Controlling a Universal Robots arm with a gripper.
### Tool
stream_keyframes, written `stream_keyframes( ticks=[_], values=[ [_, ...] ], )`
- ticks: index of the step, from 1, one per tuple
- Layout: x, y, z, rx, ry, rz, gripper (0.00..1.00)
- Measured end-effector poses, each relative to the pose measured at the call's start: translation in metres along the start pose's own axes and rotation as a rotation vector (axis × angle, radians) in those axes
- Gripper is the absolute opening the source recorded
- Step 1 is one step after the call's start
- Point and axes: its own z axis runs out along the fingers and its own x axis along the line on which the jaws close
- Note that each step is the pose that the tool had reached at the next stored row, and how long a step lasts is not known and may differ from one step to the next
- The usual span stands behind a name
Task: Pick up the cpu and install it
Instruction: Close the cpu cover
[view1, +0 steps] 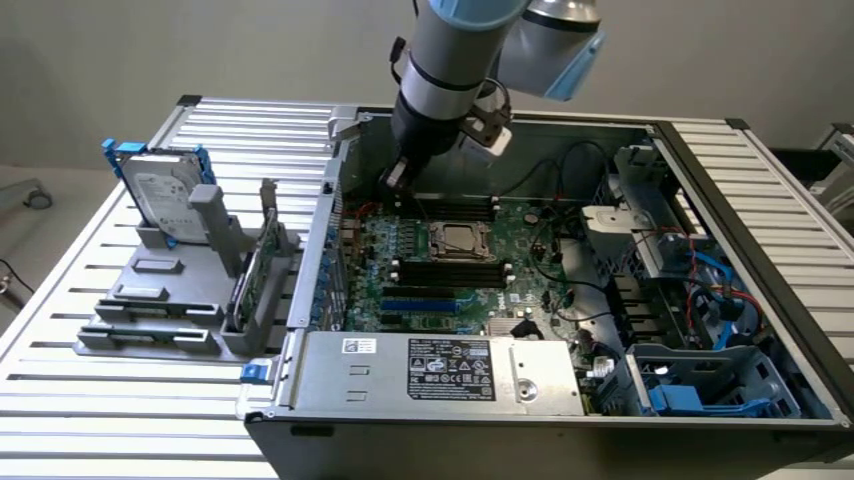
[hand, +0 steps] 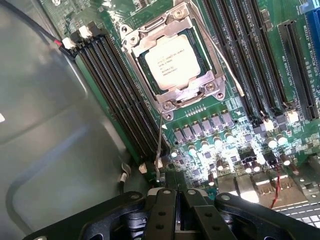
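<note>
Plainly, the small flat square cpu with a silvery-grey metal top lies in the metal-framed socket on the green motherboard, with one bank of long black memory slots on each of two opposite sides. Several lines of dark print mark its top, too small to read. The black claw hangs over the board's edge, apart from the cpu, its fingers together with nothing between them. One silver power supply box in the open dark grey computer case carries a black label whose white writing cannot be read. One grey hard drive in a blue bracket stands upright on the slatted metal surface.
</note>
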Motion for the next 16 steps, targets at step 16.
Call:
stream_keyframes(
  ticks=[16],
  values=[
    [-0.0022,-0.009,0.0056,-0.053,0.0501,0.087,0.11]
  ],
)
